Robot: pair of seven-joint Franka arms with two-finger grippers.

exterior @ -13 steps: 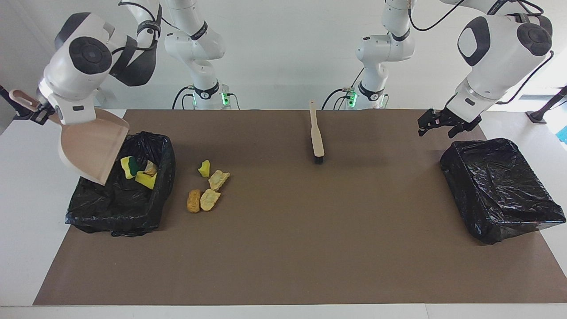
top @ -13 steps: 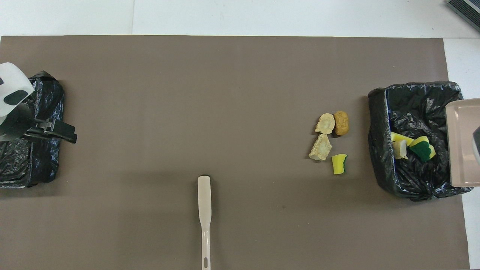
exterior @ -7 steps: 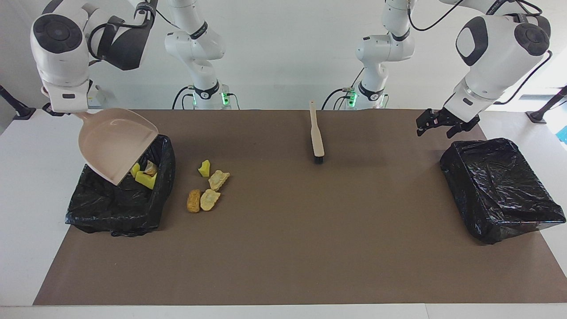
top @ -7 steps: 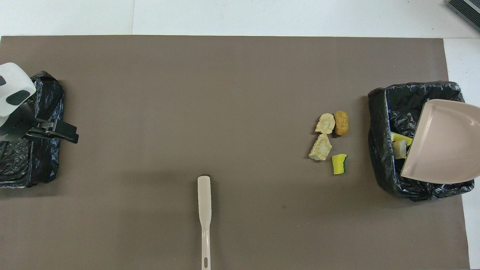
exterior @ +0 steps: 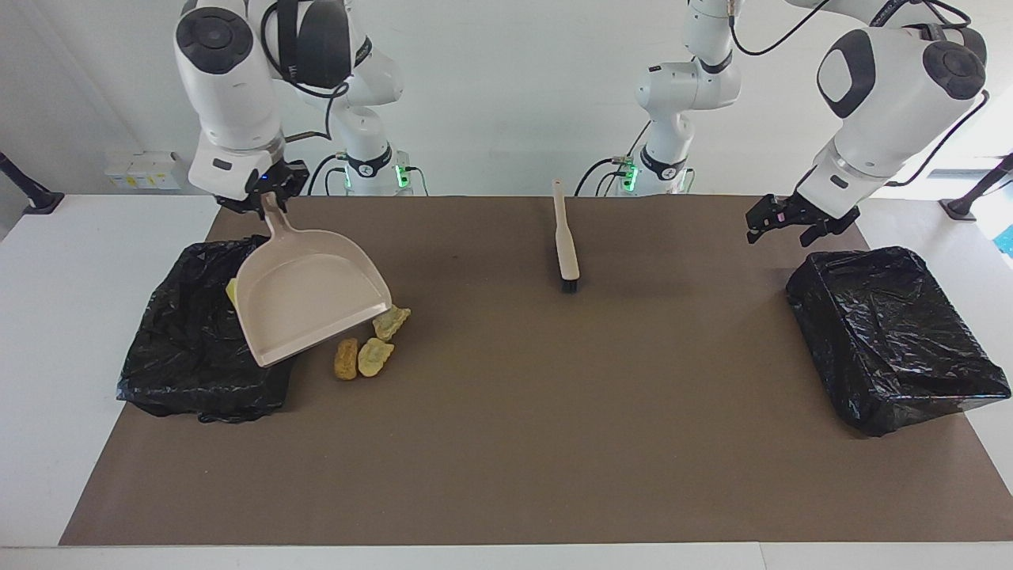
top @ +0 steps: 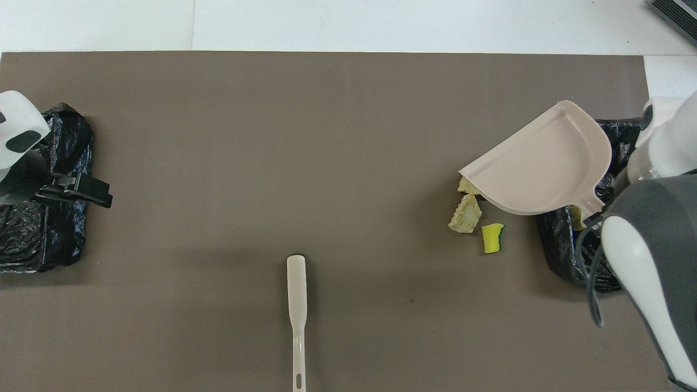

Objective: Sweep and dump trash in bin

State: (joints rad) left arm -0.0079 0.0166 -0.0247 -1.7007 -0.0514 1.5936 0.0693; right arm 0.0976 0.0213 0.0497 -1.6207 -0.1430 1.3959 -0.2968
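Observation:
My right gripper (exterior: 267, 203) is shut on the handle of the beige dustpan (exterior: 307, 294). It holds the pan tilted, inside up, over the edge of the black-lined bin (exterior: 190, 348) and the trash beside it. On the mat lie a tan chunk (exterior: 392, 321), a yellowish chunk (exterior: 374, 356) and an orange-brown chunk (exterior: 346, 359). The overhead view shows a yellow sponge piece with a green edge (top: 493, 238) and a tan chunk (top: 465, 214). The pan (top: 542, 166) hides most of the bin's contents; a bit of yellow (exterior: 231, 291) shows. My left gripper (exterior: 779, 224) waits open and empty.
The beige hand brush (exterior: 563, 241) lies on the brown mat near the robots, midway between the arms, also in the overhead view (top: 297, 305). A second black-lined bin (exterior: 894, 340) stands at the left arm's end, just under the left gripper.
My right arm has swung the dustpan from over the bin toward the trash on the mat and turned its mouth to the pile. The left arm has barely moved.

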